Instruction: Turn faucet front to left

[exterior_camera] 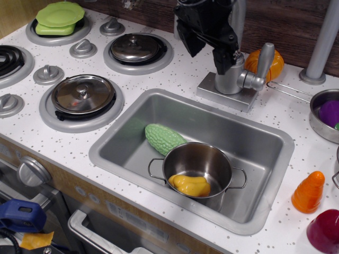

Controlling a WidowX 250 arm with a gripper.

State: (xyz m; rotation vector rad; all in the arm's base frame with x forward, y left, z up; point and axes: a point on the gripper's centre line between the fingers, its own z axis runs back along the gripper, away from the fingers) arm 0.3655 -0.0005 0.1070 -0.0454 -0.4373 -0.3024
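Observation:
The silver-grey faucet (231, 79) stands on its square base plate behind the sink. Its stubby lever handle (263, 62) points up and to the right. The spout rises behind my black gripper (206, 57), and only a sliver of its end shows at the gripper's left edge, so the spout seems to point left. The gripper hangs over the upper left of the faucet body. Its two fingers (222, 62) stand apart, with one beside the faucet body and the other further left. I cannot tell whether they touch the spout.
The sink (132, 114) holds a green bumpy gourd (163, 138) and a steel pot (197, 161) with a yellow toy inside. Lidded burners (82, 94) and stove knobs are to the left. An orange pumpkin (275, 62), a grey pole (324, 42), a pot (320, 114) and an orange cone (309, 191) are on the right.

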